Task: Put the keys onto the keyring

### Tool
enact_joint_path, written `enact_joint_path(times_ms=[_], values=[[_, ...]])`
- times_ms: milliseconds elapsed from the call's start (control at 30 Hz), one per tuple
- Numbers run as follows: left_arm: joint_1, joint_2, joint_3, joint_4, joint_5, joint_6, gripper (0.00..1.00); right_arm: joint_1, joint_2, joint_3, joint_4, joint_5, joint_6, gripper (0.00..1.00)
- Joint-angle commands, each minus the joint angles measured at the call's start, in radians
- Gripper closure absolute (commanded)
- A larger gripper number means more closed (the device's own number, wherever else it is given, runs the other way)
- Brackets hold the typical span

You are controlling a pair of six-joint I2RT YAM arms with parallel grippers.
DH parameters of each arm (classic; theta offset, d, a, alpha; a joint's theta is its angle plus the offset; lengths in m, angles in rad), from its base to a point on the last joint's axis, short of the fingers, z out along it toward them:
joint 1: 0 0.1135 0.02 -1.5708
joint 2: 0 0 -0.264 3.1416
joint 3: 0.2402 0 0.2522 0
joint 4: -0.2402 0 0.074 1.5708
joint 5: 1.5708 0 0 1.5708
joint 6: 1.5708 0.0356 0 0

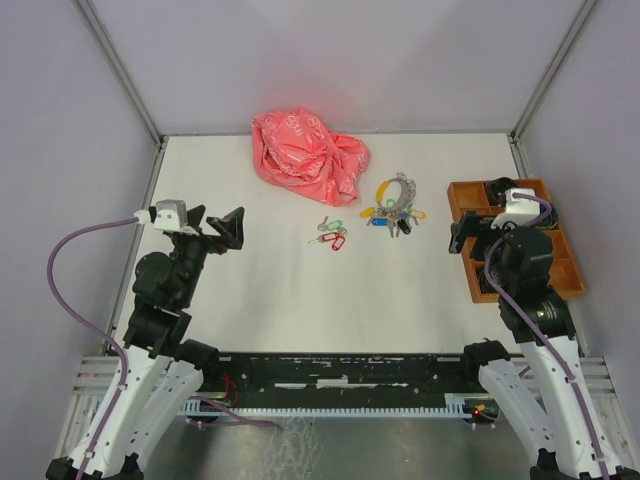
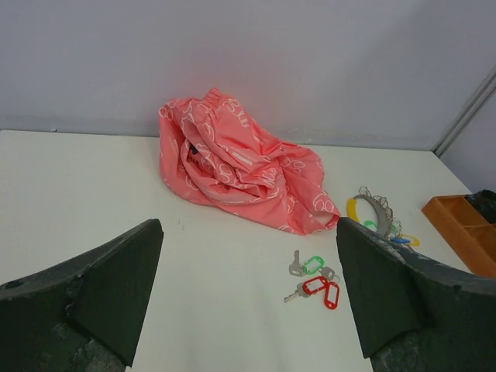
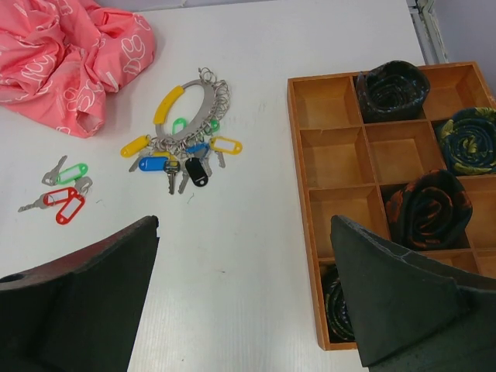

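Two arms reach over a white worktop (image 1: 270, 290), and neither holds anything. The left arm (image 1: 165, 285) hangs above the left side of the worktop, its jaws spread wide with nothing between them, pointing toward the middle. The right arm (image 1: 525, 270) sits over the left edge of a wooden tray (image 3: 294, 132) at the right side, its jaws likewise wide apart and empty.

The keys (image 1: 331, 236) (image 2: 314, 283) (image 3: 60, 190) lie flat near the middle of the worktop in a small loose cluster with one green tag and two red ones. How many keys are in the cluster is hard to tell. The keyring (image 1: 395, 205) (image 2: 376, 213) (image 3: 190, 116) lies to their right, between the cluster and the tray. Its bunch carries yellow, blue, green and black tags that fan out toward the near side. Keys and keyring are near each other but do not touch.

A crumpled pink cloth (image 1: 308, 155) lies at the far side of the worktop, behind the keys and to the left of the keyring. The tray is divided into compartments, and four of them hold dark rolled cloths (image 3: 430, 208).
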Motion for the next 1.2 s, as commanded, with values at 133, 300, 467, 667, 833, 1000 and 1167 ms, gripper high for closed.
enact_joint_path(times_ms=[133, 300, 467, 667, 833, 1000, 1167], values=[[-0.005, -0.007, -0.01, 0.065, -0.035, 0.033, 0.01, -0.002, 0.071, 0.042, 0.008, -0.001, 0.015, 0.0], [-0.006, -0.004, -0.004, 0.055, -0.052, 0.033, 0.01, -0.001, 0.164, 0.083, -0.01, -0.066, 0.013, 0.0], [-0.007, -0.013, -0.004, 0.047, -0.044, 0.039, 0.01, -0.001, 0.333, 0.128, 0.02, -0.111, 0.061, 0.0], [-0.011, 0.006, 0.0, 0.041, -0.007, 0.046, 0.01, -0.001, 0.555, 0.202, 0.062, -0.121, 0.121, 0.01], [-0.015, 0.05, 0.014, 0.026, 0.023, 0.051, 0.01, -0.001, 0.747, 0.265, 0.123, -0.13, 0.189, 0.07], [-0.018, 0.061, 0.016, 0.023, 0.034, 0.056, 0.01, -0.002, 0.944, 0.349, 0.185, -0.12, 0.246, 0.11], [-0.018, 0.074, 0.015, 0.023, 0.042, 0.059, 0.01, -0.003, 1.158, 0.455, 0.25, -0.099, 0.282, 0.16]])
